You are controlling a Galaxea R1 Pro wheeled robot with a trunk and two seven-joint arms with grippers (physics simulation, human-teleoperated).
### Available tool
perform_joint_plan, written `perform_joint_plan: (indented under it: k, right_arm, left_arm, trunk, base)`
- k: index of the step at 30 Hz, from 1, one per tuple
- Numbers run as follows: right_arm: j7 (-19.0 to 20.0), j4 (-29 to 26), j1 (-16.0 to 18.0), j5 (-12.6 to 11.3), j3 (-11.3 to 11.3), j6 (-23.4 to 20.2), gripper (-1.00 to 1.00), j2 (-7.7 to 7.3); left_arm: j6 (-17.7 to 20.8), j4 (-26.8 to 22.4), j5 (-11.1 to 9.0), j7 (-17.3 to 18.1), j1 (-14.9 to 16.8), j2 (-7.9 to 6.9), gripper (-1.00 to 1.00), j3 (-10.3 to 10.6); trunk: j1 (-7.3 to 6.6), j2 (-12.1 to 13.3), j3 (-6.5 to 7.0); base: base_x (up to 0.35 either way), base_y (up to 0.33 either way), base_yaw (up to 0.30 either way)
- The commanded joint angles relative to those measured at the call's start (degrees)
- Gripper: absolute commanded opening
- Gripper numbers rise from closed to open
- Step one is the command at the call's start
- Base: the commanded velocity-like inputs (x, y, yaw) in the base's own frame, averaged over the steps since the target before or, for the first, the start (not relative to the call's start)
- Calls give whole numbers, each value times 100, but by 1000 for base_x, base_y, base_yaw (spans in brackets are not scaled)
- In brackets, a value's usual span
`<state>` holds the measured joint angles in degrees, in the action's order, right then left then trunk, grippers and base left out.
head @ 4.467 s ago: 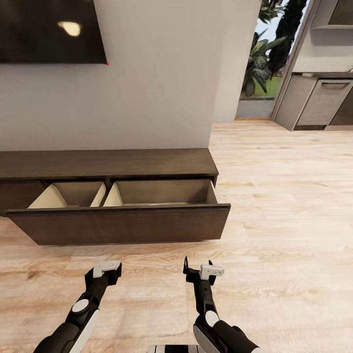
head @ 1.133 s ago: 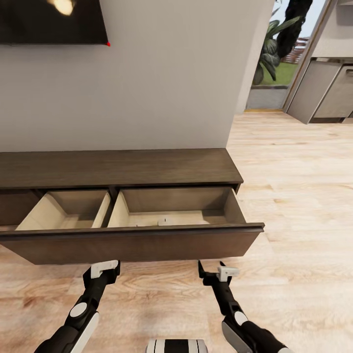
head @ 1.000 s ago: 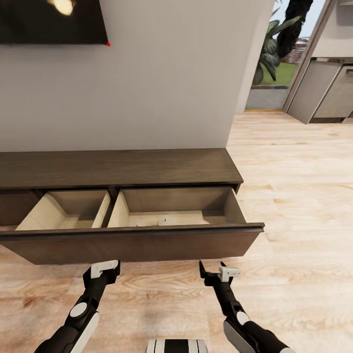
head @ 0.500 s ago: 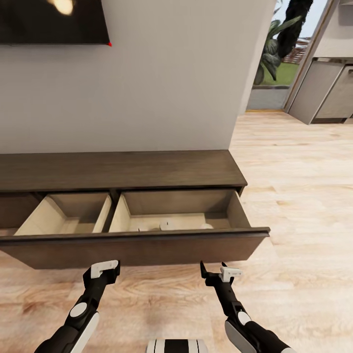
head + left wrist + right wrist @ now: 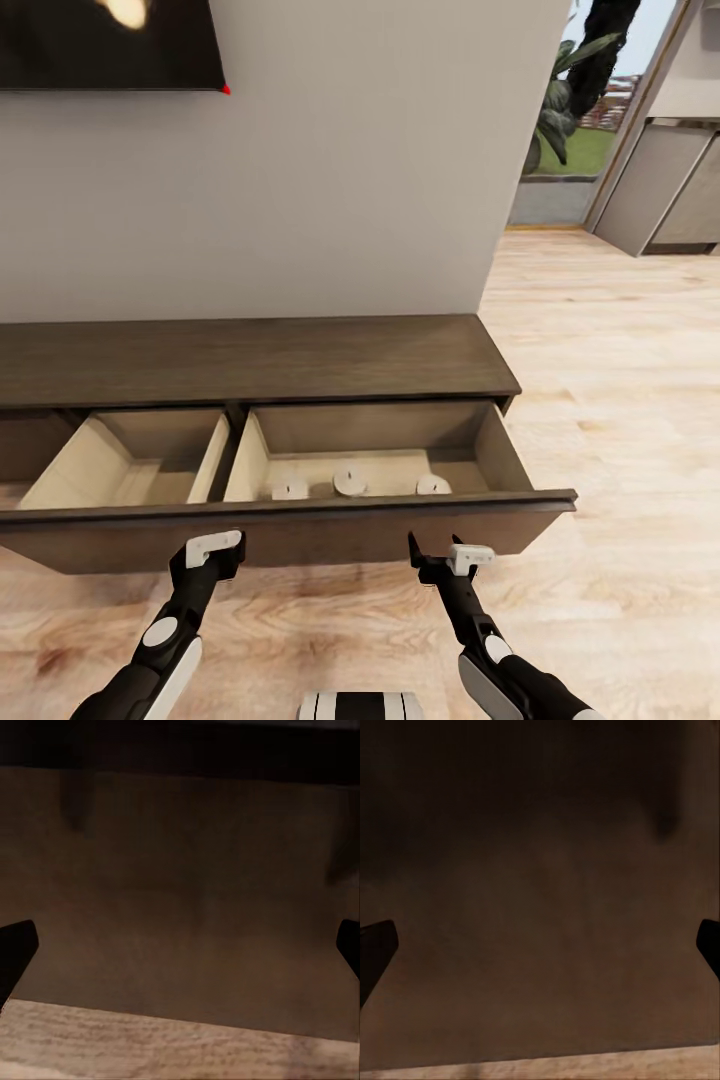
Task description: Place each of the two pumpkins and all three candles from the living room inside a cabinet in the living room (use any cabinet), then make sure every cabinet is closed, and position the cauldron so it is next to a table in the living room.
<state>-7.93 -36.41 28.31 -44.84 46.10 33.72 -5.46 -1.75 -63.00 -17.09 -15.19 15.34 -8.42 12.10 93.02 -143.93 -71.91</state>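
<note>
**A:** State of each pincer?

**B:** Left pincer (image 5: 213, 553) and right pincer (image 5: 450, 555) both hang just in front of the drawer front (image 5: 300, 535), low, near the floor (image 5: 620, 420). In each wrist view the dark fingertips (image 5: 16, 949) sit at opposite edges with a wide gap, so both stand spread apart and empty. Nothing lies between the fingers.

**A:** Why that position?

**B:** Judgement: the pincers face the flat panel square-on, which suits a push to close the drawer. The front is plain, with no handle to be seen, so contact would be flat pads against wood.

**A:** Where are the task items?

**B:** Three candles (image 5: 350, 482) lie inside the cabinet (image 5: 250, 360), in the drawer's right-hand compartment, near its front wall, in a loose row and apart from one another. The compartment left of the divider (image 5: 232, 455) looks bare. Pumpkins, cauldron and desk: not located.

**A:** Materials?

**B:** Cabinet: dark-brown wood, matte, fine grain, long and low, flat top. Drawer interior: pale beige, smooth panels. Candles: short pale discs, wider than tall. Floor: light planks with visible grain. Wall (image 5: 350, 150) behind the cabinet: plain grey, smooth.

**A:** Risk?

**B:** Judgement: an uneven push by one arm could skew the wide drawer.
</note>
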Motion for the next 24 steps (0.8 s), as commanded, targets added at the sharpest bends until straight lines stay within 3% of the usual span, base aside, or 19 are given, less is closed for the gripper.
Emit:
perform_joint_plan:
  k: [1,24]
  right_arm:
    - [-51,-7,8,-25,48,25,100,-8]
    - [-60,-7,8,-25,48,23,100,-8]
  left_arm:
    - [-18,-2,-58,-46,4,-9,100,29]
    - [-18,-2,-58,-46,4,-11,100,29]
  trunk:
    - [1,-2,-4]
    - [1,-2,-4]
  base:
    - [221,48,0]
    - [210,61,0]
